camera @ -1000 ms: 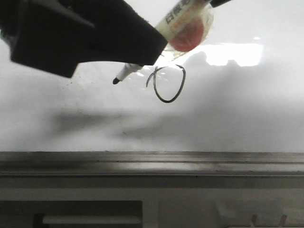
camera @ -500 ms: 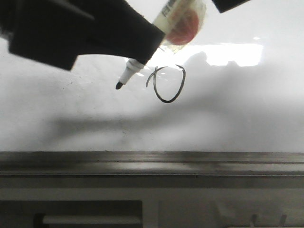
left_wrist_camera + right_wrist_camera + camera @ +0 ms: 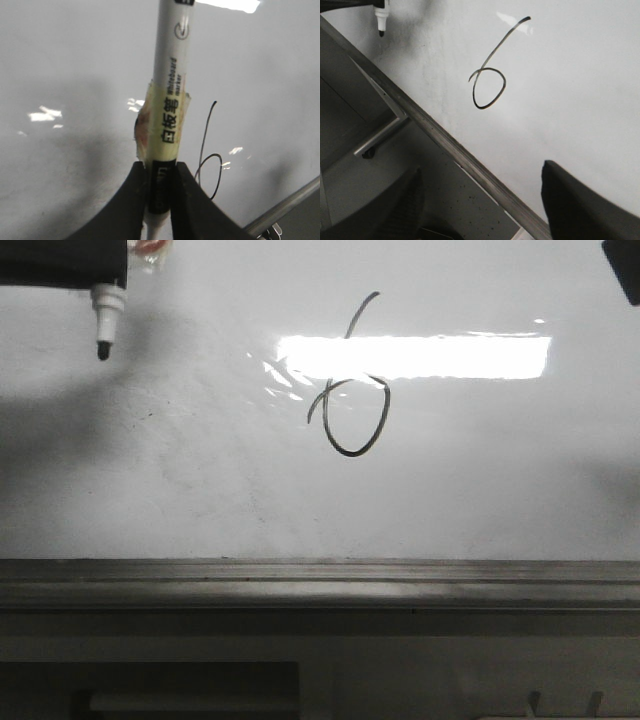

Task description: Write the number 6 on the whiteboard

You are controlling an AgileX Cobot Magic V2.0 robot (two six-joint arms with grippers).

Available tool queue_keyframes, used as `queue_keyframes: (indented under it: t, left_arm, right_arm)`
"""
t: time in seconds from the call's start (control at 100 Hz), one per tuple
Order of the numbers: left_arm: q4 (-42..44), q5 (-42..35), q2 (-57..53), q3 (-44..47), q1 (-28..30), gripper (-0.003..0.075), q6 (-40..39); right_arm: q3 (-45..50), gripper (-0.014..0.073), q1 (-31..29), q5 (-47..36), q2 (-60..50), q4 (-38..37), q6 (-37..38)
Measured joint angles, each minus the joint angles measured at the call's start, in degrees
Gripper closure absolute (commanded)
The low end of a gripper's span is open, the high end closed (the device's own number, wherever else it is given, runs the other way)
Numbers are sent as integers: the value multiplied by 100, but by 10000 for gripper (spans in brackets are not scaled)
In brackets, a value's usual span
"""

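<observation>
The number 6 point(image 3: 352, 410) is drawn in thin black line on the whiteboard point(image 3: 480, 480), its tail crossing the bright light reflection. It also shows in the left wrist view point(image 3: 207, 165) and the right wrist view point(image 3: 487, 87). My left gripper point(image 3: 159, 170) is shut on a white marker point(image 3: 167, 100) wrapped in yellowish tape. In the front view the marker's tip point(image 3: 104, 345) hangs at the top left, well left of the 6 and clear of it. My right gripper point(image 3: 480, 200) is open and empty, by the board's ledge.
The grey metal ledge point(image 3: 320, 580) runs along the whiteboard's bottom edge. A dark corner of the right arm point(image 3: 622, 255) shows at the top right. Faint grey smudges mark the board left of the 6.
My left gripper with the marker has pulled away up and to the left, uncovering the whole 6 with its upper tail. The 6 itself looks unchanged.
</observation>
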Motion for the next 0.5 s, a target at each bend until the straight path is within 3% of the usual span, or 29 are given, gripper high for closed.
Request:
queue_keyframes:
  t: [0.2, 0.5]
  left_arm:
    - [-578, -264, 351, 82, 0, 741, -10]
    - [-634, -298, 784, 82, 0, 740, -10]
  right_arm:
    - [261, 146, -10, -235, -158, 112, 13]
    - [272, 146, -10, -319, -158, 136, 16]
